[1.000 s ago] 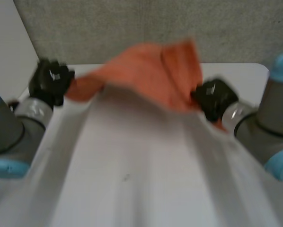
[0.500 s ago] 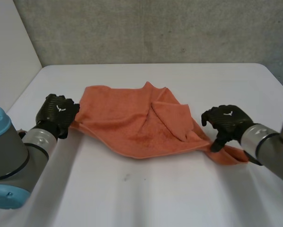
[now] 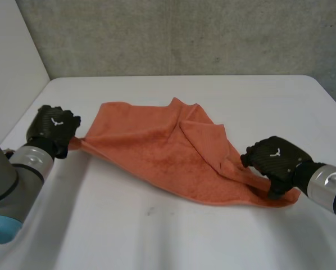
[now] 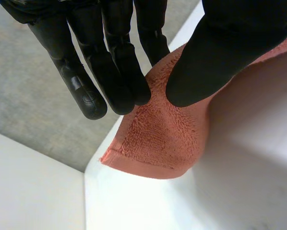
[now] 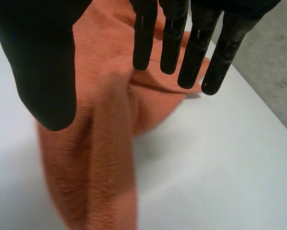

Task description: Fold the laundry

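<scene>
I am pinching the orange towel [image 3: 157, 152] by one corner in my left hand [image 3: 53, 126] while my right hand [image 3: 275, 160], fingers straight, is just above the far end, apparently to stretch it flat for folding.

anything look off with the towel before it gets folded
The orange towel is not flat: a flap is doubled over on its right half, and creases bunch toward the right hand at that end. The left hand pinches the opposite corner.
</scene>
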{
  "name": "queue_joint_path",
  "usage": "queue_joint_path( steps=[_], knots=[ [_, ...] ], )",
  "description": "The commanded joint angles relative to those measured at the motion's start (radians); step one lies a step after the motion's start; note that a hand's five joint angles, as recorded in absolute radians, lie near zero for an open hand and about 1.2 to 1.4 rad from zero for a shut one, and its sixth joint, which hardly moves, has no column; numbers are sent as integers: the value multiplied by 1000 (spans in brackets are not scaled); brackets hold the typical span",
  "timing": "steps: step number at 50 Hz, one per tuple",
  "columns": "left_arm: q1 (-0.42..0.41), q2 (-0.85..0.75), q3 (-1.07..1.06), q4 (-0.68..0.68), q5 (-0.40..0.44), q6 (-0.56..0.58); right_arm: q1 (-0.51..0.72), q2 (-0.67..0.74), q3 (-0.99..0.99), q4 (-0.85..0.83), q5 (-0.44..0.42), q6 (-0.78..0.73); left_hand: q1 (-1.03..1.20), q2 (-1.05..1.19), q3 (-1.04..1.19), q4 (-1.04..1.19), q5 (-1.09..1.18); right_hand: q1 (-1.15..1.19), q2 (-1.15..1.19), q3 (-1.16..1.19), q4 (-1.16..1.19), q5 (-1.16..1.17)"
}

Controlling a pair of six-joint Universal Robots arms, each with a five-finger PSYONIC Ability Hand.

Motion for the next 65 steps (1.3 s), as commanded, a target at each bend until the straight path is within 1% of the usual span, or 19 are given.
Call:
queue_joint_path(
  steps=[1, 5, 13, 20, 25, 27, 28, 31, 34, 36, 41, 44, 52, 56, 57, 58, 59, 61, 65],
  knots=[
    [36, 67, 18, -5, 4, -73, 31, -103, 140, -33, -42, -9, 299, 203, 205, 202, 210, 158, 96, 96, 97, 98],
    [46, 68, 32, -6, 6, -107, 51, -125, 170, -65, -48, -17, 299, 203, 205, 202, 210, 170, 108, 108, 109, 110],
    [43, 62, 40, -6, 6, -119, 62, -68, 213, -83, -22, -66, 299, 203, 205, 202, 210, 193, 131, 131, 132, 134],
    [39, 59, 50, -6, 4, -121, 62, -2, 238, -143, -6, -161, 299, 203, 205, 202, 210, 226, 163, 164, 165, 166],
    [39, 56, 50, -6, 4, -121, 60, 18, 244, -151, -17, -221, 299, 203, 205, 202, 210, 246, 184, 184, 185, 187],
    [41, 55, 50, -6, 6, -119, 56, 18, 246, -157, -17, -286, 299, 203, 205, 202, 210, 243, 181, 181, 182, 184],
    [44, 53, 50, -6, 6, -119, 56, 18, 246, -157, -17, -287, 299, 203, 205, 202, 210, 243, 181, 181, 182, 184],
    [47, 53, 50, -5, 6, -119, 59, 18, 246, -203, -11, -368, 299, 203, 205, 202, 210, 234, 172, 173, 173, 175],
    [47, 52, 52, -5, 7, -119, 60, 21, 246, -240, -5, -405, 299, 203, 205, 202, 210, 226, 164, 164, 165, 166],
    [49, 52, 52, -5, 9, -119, 60, 28, 244, -261, -5, -431, 299, 203, 205, 202, 210, 220, 158, 158, 159, 160],
    [49, 47, 52, -5, 9, -119, 60, 73, 218, -319, -2, -552, 299, 203, 205, 202, 210, 211, 149, 149, 150, 151],
    [50, 45, 52, -5, 9, -119, 60, 81, 209, -330, 0, -583, 299, 203, 205, 202, 210, 211, 149, 149, 150, 151],
    [52, 32, 52, -3, 9, -118, 57, 174, 180, -370, 18, -647, 299, 203, 205, 202, 210, 237, 175, 175, 176, 178],
    [52, 26, 53, -3, 9, -116, 56, 206, 149, -401, 55, -652, 299, 203, 205, 202, 210, 308, 245, 246, 246, 248],
    [52, 24, 55, -3, 9, -116, 54, 217, 135, -402, 67, -652, 299, 203, 205, 202, 210, 421, 359, 359, 360, 362],
    [52, 24, 56, -3, 9, -116, 54, 217, 135, -402, 67, -652, 299, 203, 205, 202, 210, 422, 360, 360, 361, 363],
    [52, 24, 56, -3, 9, -116, 54, 223, 128, -401, 70, -650, 299, 203, 205, 202, 210, 518, 456, 456, 457, 459],
    [52, 24, 59, -3, 9, -116, 51, 237, 99, -399, 78, -643, 299, 203, 205, 202, 210, 953, 891, 892, 892, 894],
    [50, 26, 61, -5, 6, -116, 54, 216, 66, -398, 87, -583, 299, 203, 205, 202, 210, 956, 893, 894, 895, 896]
  ],
)
